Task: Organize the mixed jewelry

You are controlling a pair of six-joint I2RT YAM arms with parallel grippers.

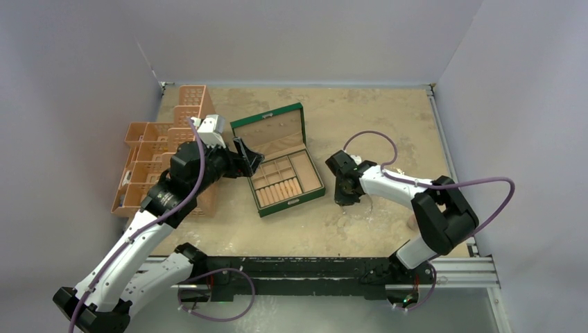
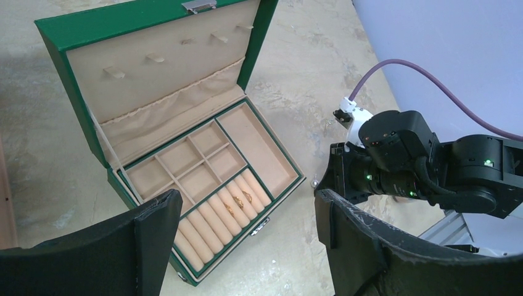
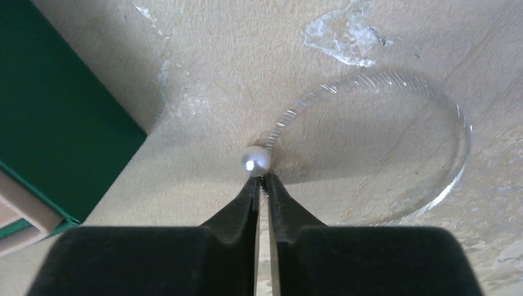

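The thin silver wire hoop is lying flat on the table, just right of the green box, with a small white pearl sitting on it at its left side. The right gripper is pointing down at the hoop. Its jaws are drawn almost together with only a slit showing, and are pinching the wire right beside the pearl.

Three tiny gold rings are resting in the ring rolls along the box's near edge. The box is standing open, its lid leaning back toward the far side.

The left gripper is hovering at the box's left edge. Its jaws are standing wide apart and holding nothing. Stacked orange baskets are sitting at the table's far left.
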